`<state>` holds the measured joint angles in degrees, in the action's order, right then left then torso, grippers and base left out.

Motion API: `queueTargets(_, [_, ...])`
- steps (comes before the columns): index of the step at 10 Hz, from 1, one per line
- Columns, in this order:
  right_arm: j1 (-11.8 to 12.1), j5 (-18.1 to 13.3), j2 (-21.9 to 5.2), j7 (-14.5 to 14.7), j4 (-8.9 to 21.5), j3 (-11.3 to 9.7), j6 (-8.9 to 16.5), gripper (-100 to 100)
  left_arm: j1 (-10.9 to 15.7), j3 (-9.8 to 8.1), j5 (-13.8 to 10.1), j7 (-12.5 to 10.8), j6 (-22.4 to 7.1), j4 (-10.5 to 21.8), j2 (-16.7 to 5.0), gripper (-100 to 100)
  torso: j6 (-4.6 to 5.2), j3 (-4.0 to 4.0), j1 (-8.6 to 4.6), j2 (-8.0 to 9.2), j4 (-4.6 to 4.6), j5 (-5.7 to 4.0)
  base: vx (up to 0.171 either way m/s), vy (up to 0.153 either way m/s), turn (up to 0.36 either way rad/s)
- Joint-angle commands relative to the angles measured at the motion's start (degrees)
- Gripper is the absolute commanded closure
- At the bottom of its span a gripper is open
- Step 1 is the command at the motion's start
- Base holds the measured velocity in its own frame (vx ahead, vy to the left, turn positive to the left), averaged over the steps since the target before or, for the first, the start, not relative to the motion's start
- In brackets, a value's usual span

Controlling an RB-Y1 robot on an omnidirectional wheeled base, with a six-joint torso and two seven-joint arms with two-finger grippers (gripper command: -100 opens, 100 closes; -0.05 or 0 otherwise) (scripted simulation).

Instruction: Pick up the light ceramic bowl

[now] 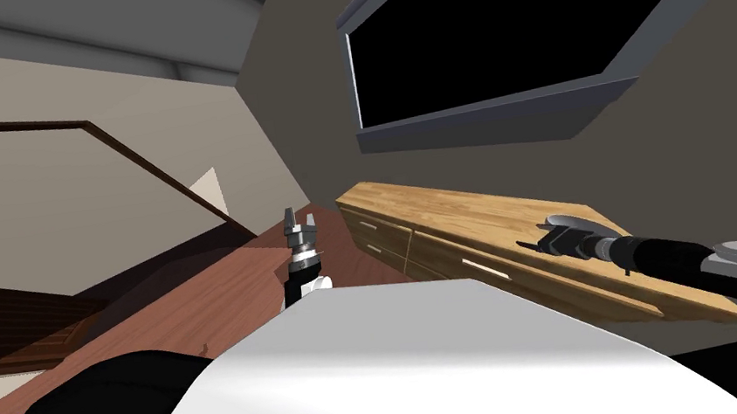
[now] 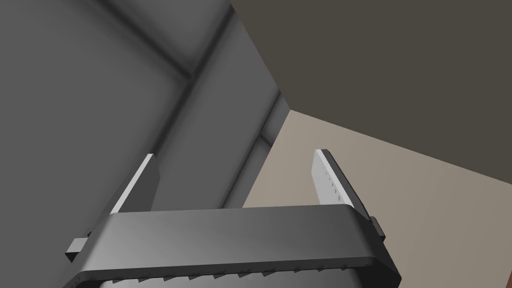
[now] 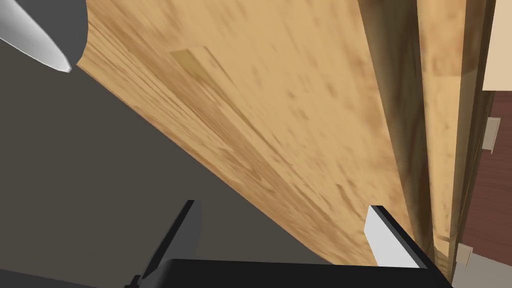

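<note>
A light grey bowl (image 1: pixel 572 218) sits on the wooden sideboard's top (image 1: pixel 464 214), close to the dark wall. My right gripper (image 1: pixel 535 237) hovers low over that top, just beside the bowl on its nearer side. Its fingers stand open with nothing between them. In the right wrist view a pale curved piece of the bowl (image 3: pixel 34 36) shows off to one side, beyond the open right gripper (image 3: pixel 287 235), with bare wood ahead. My left gripper (image 1: pixel 296 221) is raised near my chest, open and empty, as the left wrist view (image 2: pixel 232 180) also shows.
The sideboard has drawers (image 1: pixel 389 241) on its front, above a red-brown floor (image 1: pixel 195 309). A large grey-framed black panel (image 1: pixel 510 15) hangs on the wall above it. A dark-framed opening (image 1: pixel 132 158) lies to the left.
</note>
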<state>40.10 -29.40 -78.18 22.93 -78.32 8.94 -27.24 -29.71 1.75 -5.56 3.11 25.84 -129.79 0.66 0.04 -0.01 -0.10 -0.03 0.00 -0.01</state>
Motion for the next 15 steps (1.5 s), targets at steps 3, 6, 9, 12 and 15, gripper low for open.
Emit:
queueTargets(3, [0.1, -2.9, -4.7, 0.2, 5.4, -3.1, -0.1, -100, 0.0, 0.0, 0.0, 0.0, 0.0, 0.0, 0.0, 0, 0.02, 0.01, -0.06, 0.02, 0.0, -0.03, 0.028, -0.025, 0.066])
queueTargets(6, [1.0, -4.6, -8.7, -0.1, 8.4, -5.0, -0.1, -100, 0.0, -0.01, 0.0, 0.0, 0.0, 0.0, 0.0, 0, 0.02, -0.04, -0.22, -0.06, -0.01, -0.06, 0.041, -0.058, 0.063])
queueTargets(9, [2.3, -6.9, -12.8, -0.7, 12.1, -8.2, 0.0, -100, 0.0, -0.01, 0.0, 0.0, 0.0, 0.0, 0.0, 0, 0.02, -0.01, -0.18, -0.01, 0.0, -0.06, 0.034, -0.06, 0.044])
queueTargets(12, [3.2, -8.0, -14.3, -1.2, 13.6, -10.3, -0.2, -100, 0.0, -0.01, 0.0, 0.0, 0.0, 0.0, 0.0, 0, 0.04, -0.02, -0.27, -0.03, -0.01, -0.09, 0.036, -0.069, 0.018])
queueTargets(15, [3.5, -8.4, -14.5, -1.4, 14.0, -11.6, -0.3, 0, 0.0, 0.0, 0.0, 0.0, 0.0, 0.0, 0.0, 0, 0.04, 0.05, -0.06, 0.1, 0.02, -0.05, 0.009, -0.023, 0.002])
